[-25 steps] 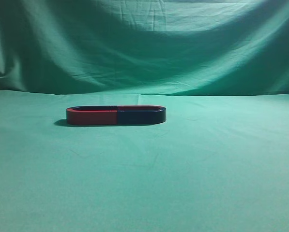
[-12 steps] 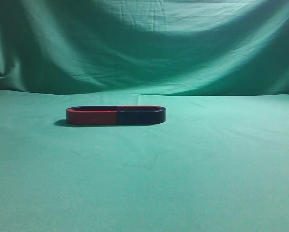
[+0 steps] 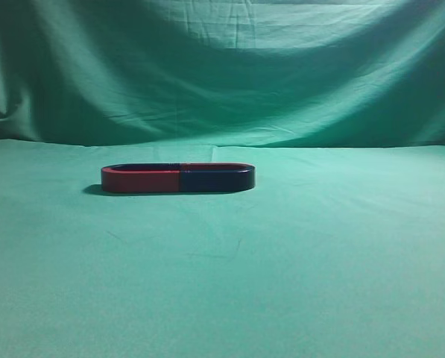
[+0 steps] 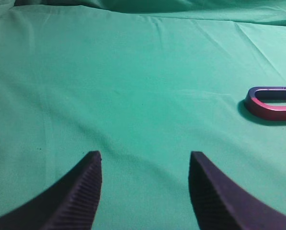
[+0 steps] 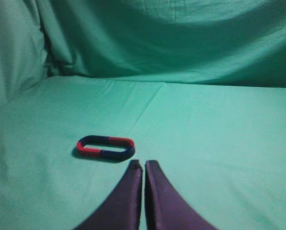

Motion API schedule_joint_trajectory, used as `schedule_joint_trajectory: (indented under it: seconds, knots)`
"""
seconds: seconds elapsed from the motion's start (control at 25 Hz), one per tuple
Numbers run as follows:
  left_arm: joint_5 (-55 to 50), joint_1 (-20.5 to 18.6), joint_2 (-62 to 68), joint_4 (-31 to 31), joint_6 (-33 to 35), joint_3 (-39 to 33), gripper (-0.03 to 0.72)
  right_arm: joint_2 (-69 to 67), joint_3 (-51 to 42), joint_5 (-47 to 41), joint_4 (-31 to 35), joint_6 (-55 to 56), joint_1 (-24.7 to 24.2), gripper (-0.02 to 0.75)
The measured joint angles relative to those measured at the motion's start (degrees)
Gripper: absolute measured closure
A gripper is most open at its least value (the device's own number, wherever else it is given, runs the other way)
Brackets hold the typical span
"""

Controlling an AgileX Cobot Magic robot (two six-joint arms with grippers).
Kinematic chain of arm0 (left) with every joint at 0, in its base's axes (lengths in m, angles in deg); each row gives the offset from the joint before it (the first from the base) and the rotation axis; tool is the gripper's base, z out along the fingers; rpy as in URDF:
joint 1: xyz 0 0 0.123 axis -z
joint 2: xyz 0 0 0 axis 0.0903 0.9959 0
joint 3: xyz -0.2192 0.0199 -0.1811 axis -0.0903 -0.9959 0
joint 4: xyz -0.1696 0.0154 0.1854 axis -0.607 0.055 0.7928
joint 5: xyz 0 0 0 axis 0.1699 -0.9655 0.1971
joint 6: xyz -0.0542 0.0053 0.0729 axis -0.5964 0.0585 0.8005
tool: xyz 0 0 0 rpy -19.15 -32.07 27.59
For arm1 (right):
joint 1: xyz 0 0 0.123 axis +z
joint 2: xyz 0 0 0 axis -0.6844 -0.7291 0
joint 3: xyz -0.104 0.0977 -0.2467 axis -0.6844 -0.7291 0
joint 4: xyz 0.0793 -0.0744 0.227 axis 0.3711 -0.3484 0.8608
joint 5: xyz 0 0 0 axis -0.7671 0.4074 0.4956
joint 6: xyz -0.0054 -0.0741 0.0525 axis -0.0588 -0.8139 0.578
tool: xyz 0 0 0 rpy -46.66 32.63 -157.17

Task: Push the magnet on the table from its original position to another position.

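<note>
A staged lab-style recording setup: table [image 3: 341, 283] under plain green cloth, draped green backdrop [image 3: 229, 67] behind.

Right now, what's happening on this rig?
Nothing is being handled yet. Two U-shaped magnets sit end to end as a closed oval on the table; the magnet to push is the one with the dark near arm. The right gripper is shut, short of the oval, still high above the table and not yet lined up to push. The left gripper is open, off to the side.
</note>
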Motion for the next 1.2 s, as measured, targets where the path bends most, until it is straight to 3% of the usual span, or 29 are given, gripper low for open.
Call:
schedule_joint_trajectory:
  seconds: [0.44, 0.64, 0.8, 0.96, 1.2]
  knots:
    - [0.0, 0.0, 0.0, 0.0, 0.0, 0.0, 0.316, 0.49, -27.37, 29.14, -1.35, -0.09, -17.82, 0.738]
    - [0.0, 0.0, 0.0, 0.0, 0.0, 0.0, 0.316, 0.49, -36.79, 39.32, -1.29, -0.09, -20.86, 0.738]
    - [0.0, 0.0, 0.0, 0.0, 0.0, 0.0, 0.316, 0.49, -37.83, 38.34, -1.38, -0.09, -21.08, 0.738]
    - [0.0, 0.0, 0.0, 0.0, 0.0, 0.0, 0.316, 0.49, -38.04, 31.95, -1.38, -0.09, -23.1, 0.738]
    - [0.0, 0.0, 0.0, 0.0, 0.0, 0.0, 0.316, 0.49, -38.04, 31.55, -1.38, -0.09, -23.94, 0.738]
